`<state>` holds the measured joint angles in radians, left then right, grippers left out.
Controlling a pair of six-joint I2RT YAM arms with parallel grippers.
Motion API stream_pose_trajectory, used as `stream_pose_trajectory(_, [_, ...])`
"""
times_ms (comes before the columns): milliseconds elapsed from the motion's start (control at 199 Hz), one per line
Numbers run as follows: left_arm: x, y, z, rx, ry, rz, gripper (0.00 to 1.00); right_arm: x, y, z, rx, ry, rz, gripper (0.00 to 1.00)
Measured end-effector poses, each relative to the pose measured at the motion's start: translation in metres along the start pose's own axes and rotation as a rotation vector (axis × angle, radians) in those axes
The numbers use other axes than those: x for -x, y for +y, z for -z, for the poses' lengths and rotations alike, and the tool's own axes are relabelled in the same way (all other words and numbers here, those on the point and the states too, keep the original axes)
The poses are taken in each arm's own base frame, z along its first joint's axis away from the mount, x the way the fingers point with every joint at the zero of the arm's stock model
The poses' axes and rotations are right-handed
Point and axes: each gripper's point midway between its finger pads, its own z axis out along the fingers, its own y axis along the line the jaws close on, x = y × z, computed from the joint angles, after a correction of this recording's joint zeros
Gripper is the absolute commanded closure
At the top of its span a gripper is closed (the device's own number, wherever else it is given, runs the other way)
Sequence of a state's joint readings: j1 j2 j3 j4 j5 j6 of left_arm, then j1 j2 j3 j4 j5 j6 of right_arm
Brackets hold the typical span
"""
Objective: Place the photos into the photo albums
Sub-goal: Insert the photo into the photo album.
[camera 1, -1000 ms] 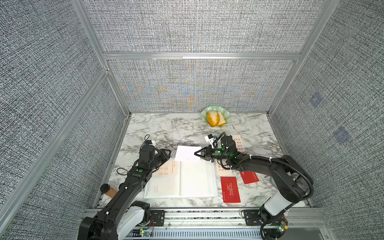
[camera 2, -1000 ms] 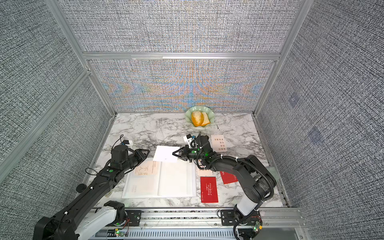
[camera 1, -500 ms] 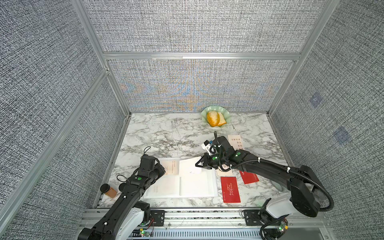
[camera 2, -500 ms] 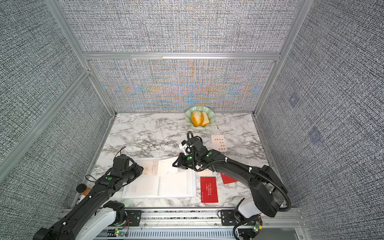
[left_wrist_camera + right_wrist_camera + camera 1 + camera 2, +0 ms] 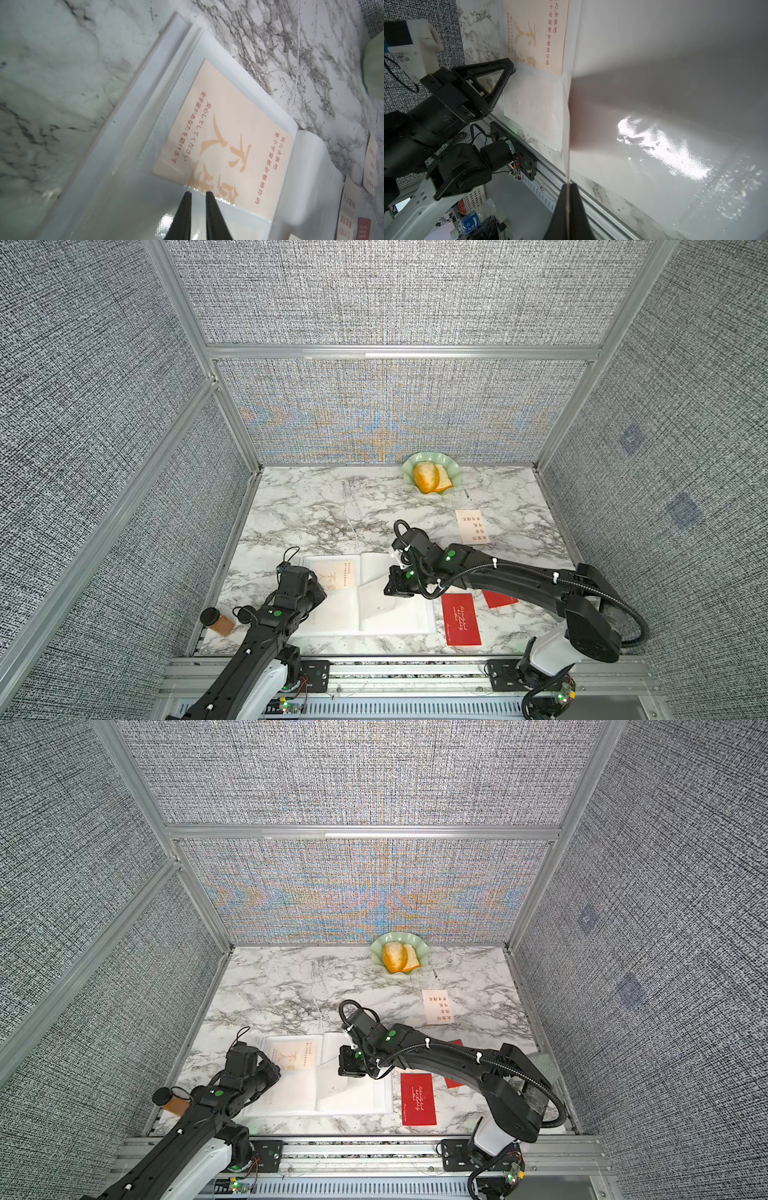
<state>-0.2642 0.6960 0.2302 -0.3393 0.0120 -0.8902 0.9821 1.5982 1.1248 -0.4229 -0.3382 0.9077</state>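
Open album (image 5: 399, 618) lies flat at front of marble table (image 5: 316, 506), sleeves facing up for loading. L page's upper pocket already holds a cream photo (image 5: 224, 133). L gripper (image 5: 198, 193) sits low on that L page, tips at the pocket's mouth edge right by the cream photo. Its jaws are nearly together w/ a slim gap showing, and I can't tell if they nip the clear film. It's prob there to pin or lift the sleeve so the page doesn't shift. R gripper (image 5: 568, 187) is clamped on the white photo (image 5: 374, 601) by one edge; in R wrist view the sheet runs out thin from betw the tips. Edge grip prob leaves the free end clear to slide into a slot. White photo hangs over R page near the spine, tilted; contact w/ the page unclear. Other photos wait on the table to the R of album: big red photo (image 5: 461, 618) just beside R page, 2nd red photo (image 5: 500, 598) partly under R arm (image 5: 519, 576), loose cream photo (image 5: 473, 526) further back, well apart. Step in hand, I'd judge: feeding white photo into a R-page pocket, w/ most photos not yet in. Risk: thin card may buckle or miss the slot mouth.
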Motion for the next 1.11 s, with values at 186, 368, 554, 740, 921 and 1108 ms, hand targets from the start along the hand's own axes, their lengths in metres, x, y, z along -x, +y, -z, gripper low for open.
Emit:
stream_pose_trajectory(186, [0.002, 0.003, 0.002, -0.029, -0.051, 0.003, 0.86, 0.003, -0.002, -0.005, -0.038, -0.005, -0.025, 1.0])
stream_pose_trajectory(368, [0.004, 0.006, 0.002, -0.041, -0.085, 0.009, 0.87, 0.002, 0.001, -0.006, -0.06, -0.006, -0.039, 1.0])
stream_pose_trajectory(554, [0.002, 0.008, -0.001, -0.03, -0.077, 0.008, 0.87, 0.002, 0.006, -0.006, -0.084, -0.008, -0.045, 1.0])
stream_pose_trajectory(740, [0.003, 0.007, -0.001, -0.034, -0.081, 0.004, 0.86, -0.002, 0.008, -0.01, -0.097, 0.005, -0.043, 1.0])
stream_pose_trajectory(921, [0.005, 0.006, 0.0, -0.042, -0.094, 0.002, 0.86, -0.003, 0.005, -0.012, -0.116, 0.002, -0.052, 1.0])
stream_pose_trajectory(1108, [0.006, 0.007, 0.0, -0.036, -0.104, 0.002, 0.86, -0.005, 0.003, -0.014, -0.12, 0.007, -0.057, 1.0])
